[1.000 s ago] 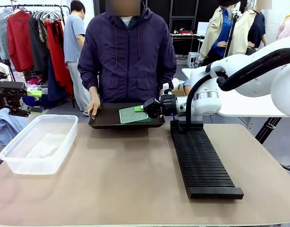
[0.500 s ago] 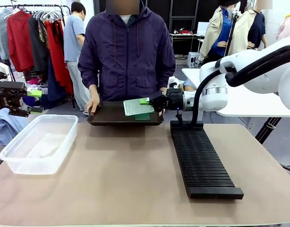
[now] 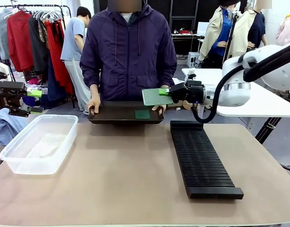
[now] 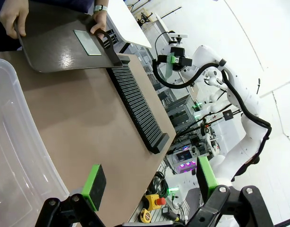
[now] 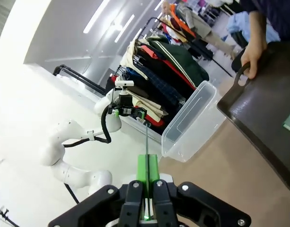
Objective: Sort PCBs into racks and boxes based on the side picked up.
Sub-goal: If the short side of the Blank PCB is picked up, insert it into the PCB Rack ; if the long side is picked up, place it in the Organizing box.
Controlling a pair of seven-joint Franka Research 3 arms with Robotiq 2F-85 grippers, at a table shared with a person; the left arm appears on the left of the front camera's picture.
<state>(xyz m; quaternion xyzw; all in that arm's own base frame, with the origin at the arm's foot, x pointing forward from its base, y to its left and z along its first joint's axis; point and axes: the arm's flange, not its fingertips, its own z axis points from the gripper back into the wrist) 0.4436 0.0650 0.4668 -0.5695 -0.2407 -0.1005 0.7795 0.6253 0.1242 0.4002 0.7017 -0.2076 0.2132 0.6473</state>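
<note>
The right end effector [image 3: 165, 91] is squeezing shut on one edge of a green PCB [image 3: 156, 97] and is holding it up in the air, just above the far right corner of the black tray [image 3: 112, 113]. This PCB is tilted about halfway between flat and upright, and it is touching nothing but the green pads. In the right wrist view it is showing edge-on, as a thin line sticking out from between the closed fingers. A person in a purple jacket is standing at the far side of the tabletop [image 3: 116, 179] and is gripping the tray at both ends, with one hand [image 3: 93, 103] on the end nearer the clear box [image 3: 38, 142] and the other hand [image 3: 159, 109] on the end nearer the rack [image 3: 199, 158]. A second PCB [image 3: 142, 114], darker green, is lying flat inside the tray, near that second hand. The long black rack is lying on the right part of the tabletop, with its far end just beside the tray and its near end pointing toward the robot. The clear box is sitting on the left part of the tabletop, apart from the rack. The left end effector [image 4: 149, 182] is hanging near the clear box, and its two green pads are standing wide apart.
</note>
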